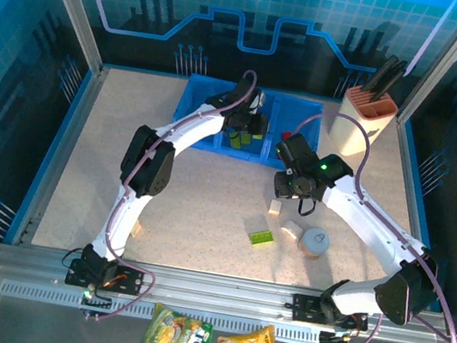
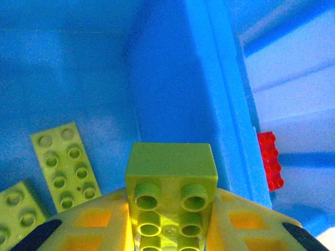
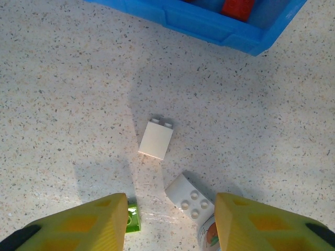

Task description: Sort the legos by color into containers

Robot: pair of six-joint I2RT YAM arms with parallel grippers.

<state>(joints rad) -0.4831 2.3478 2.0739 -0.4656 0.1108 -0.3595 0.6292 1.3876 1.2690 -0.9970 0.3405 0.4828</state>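
My left gripper (image 1: 245, 127) reaches into the middle compartment of the blue tray (image 1: 198, 101) and is shut on a lime green brick (image 2: 171, 178), studs facing the camera. Two more green pieces (image 2: 65, 164) lie on that compartment's floor. A red brick (image 2: 270, 159) lies beyond the divider in the right compartment. My right gripper (image 3: 170, 222) hovers open above the table, nothing between its fingers. Below it lie two white bricks (image 3: 156, 138) (image 3: 189, 196) and a green brick (image 3: 132, 218). From above, the white bricks (image 1: 275, 206) (image 1: 291, 230) and the green one (image 1: 262, 238) sit near the table's middle.
A round tin can (image 1: 315, 242) stands right beside the white bricks. A beige knife block (image 1: 363, 119) is at the back right, next to the tray. Two snack bags (image 1: 176, 337) lie in front of the near rail. A small cream piece (image 1: 137, 228) rests by the left arm.
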